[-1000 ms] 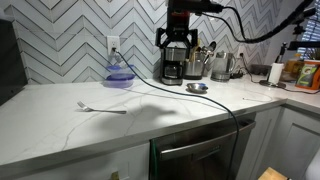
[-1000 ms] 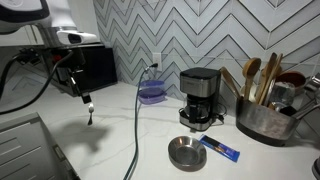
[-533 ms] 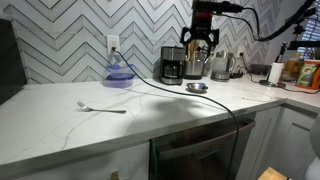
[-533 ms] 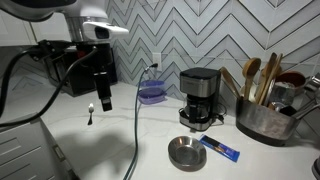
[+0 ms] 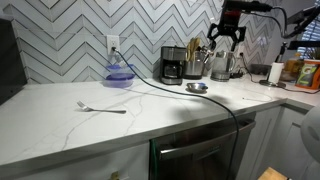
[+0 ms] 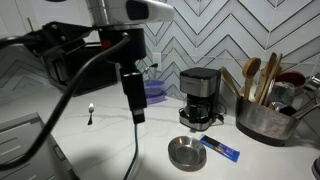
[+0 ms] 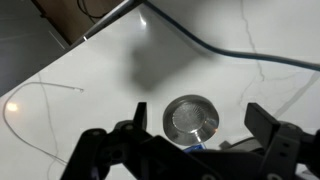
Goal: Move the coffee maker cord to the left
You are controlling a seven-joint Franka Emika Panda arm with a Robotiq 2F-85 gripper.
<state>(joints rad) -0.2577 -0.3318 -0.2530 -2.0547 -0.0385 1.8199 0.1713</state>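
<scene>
The coffee maker (image 5: 172, 64) is black and silver and stands against the tiled wall; it also shows in an exterior view (image 6: 201, 97). The thin dark blue cord (image 5: 180, 93) runs from the wall outlet across the white counter and over its front edge. The cord also appears in an exterior view (image 6: 136, 140) and curves across the top of the wrist view (image 7: 215, 50). My gripper (image 5: 227, 45) is open and empty. It hangs above the counter, apart from the cord, in an exterior view (image 6: 136, 116). In the wrist view the gripper (image 7: 200, 140) frames a round steel dish (image 7: 192, 117).
A purple bowl (image 5: 120, 74) sits below the outlet. A fork (image 5: 100, 107) lies on the counter. The steel dish (image 6: 184, 152) and a blue packet (image 6: 220, 149) lie before the coffee maker. A kettle (image 5: 222, 66) and a utensil holder (image 6: 265, 110) stand beside it. Thick black robot cabling (image 6: 60, 90) hangs nearby.
My arm has swept sideways along the counter, past the coffee maker, and now hangs over the steel dish. The gripper stayed open. The cord has not moved.
</scene>
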